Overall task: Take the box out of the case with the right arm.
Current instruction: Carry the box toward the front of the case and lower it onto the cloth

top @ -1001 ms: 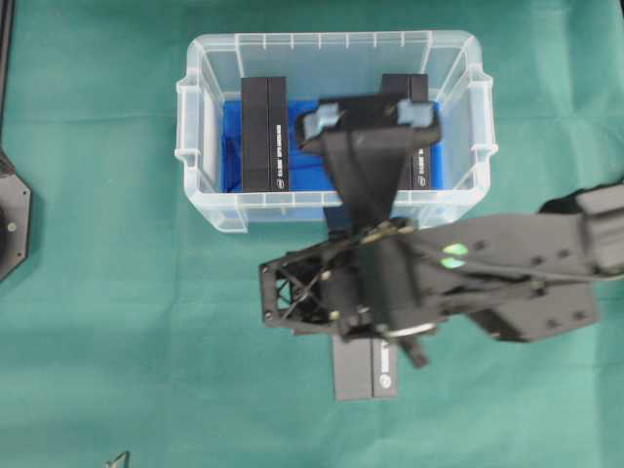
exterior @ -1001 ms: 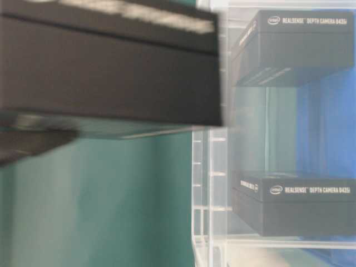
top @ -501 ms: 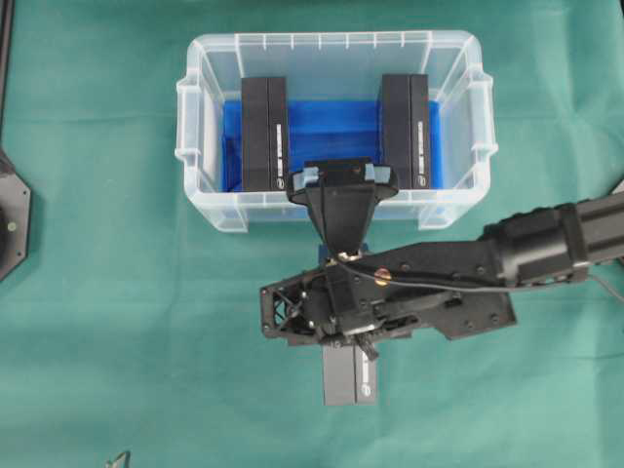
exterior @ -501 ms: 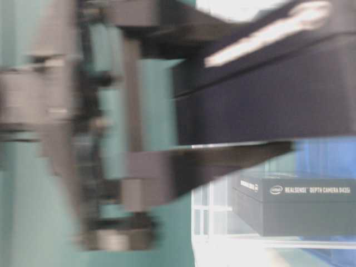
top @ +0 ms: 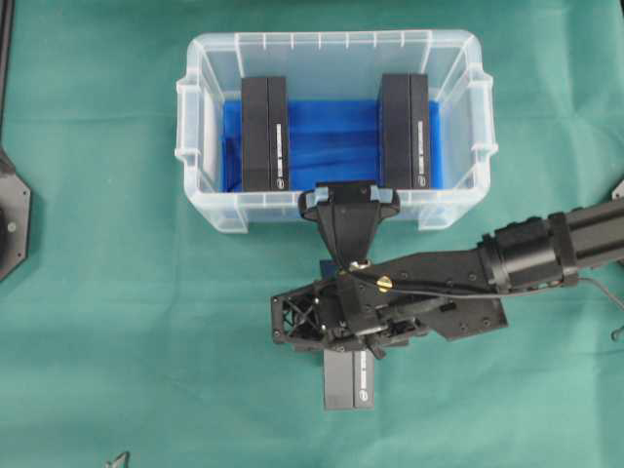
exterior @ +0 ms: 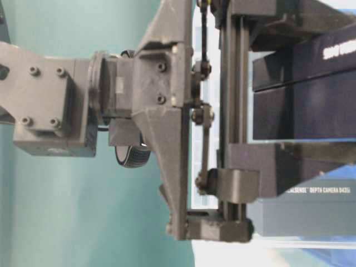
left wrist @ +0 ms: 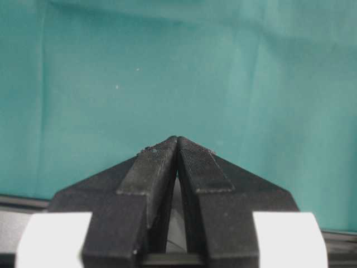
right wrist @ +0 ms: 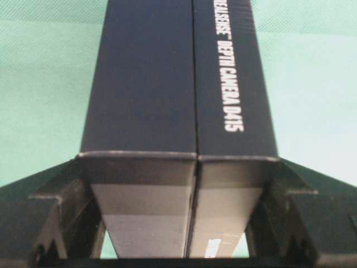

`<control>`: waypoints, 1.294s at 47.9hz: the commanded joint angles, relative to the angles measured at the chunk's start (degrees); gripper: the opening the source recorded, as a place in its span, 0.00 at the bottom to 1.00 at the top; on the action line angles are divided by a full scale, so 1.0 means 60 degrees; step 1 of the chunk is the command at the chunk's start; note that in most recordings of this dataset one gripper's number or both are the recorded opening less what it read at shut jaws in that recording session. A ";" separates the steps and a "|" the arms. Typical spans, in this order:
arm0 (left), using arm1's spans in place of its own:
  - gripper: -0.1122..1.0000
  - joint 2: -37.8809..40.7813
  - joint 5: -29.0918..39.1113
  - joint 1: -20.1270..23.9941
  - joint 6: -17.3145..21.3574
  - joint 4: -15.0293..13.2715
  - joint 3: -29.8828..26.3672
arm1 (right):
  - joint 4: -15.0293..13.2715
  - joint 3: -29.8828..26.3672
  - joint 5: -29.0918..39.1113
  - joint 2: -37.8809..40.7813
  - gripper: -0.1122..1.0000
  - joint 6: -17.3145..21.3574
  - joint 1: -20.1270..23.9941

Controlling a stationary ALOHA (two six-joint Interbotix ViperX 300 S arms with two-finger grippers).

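Clamped between the right arm's black open-frame gripper [right wrist: 178, 245] is a long matte-black cardboard box [right wrist: 178, 84] with white lettering, its long axis running straight out from the jaws. Overhead, it lies over the green cloth [top: 97, 292], just outside the clear plastic case [top: 200, 210], which holds two more boxes [top: 264, 134].

Case [top: 200, 185] centre lane free between two boxes [top: 264, 135].

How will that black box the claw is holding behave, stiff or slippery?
The box looks stiff: its flat sides show no denting between the right gripper's fingers. Its smooth faces might slide a little. With flat faces, it shouldn't roll.
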 commanded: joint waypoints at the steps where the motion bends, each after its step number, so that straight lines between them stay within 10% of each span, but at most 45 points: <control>1: 0.12 0.0059 -0.0059 -0.0015 0.0015 0.0044 -0.0190 | 0.0044 -0.0117 -0.0015 -0.0264 0.69 -0.0015 0.0015; 15: 0.12 0.0059 -0.0073 -0.0029 0.0015 0.0044 -0.0190 | 0.0146 -0.0117 -0.0015 -0.0264 0.70 -0.0015 0.0029; 25: 0.12 0.0059 -0.0073 -0.0015 0.0000 0.0044 -0.0190 | 0.0088 -0.0117 0.0015 -0.0264 0.94 -0.0015 0.0029; 62: 0.12 0.0088 -0.0073 -0.0015 0.0000 0.0044 -0.0205 | -0.0220 -0.1274 0.1406 -0.0776 0.92 0.0073 0.0029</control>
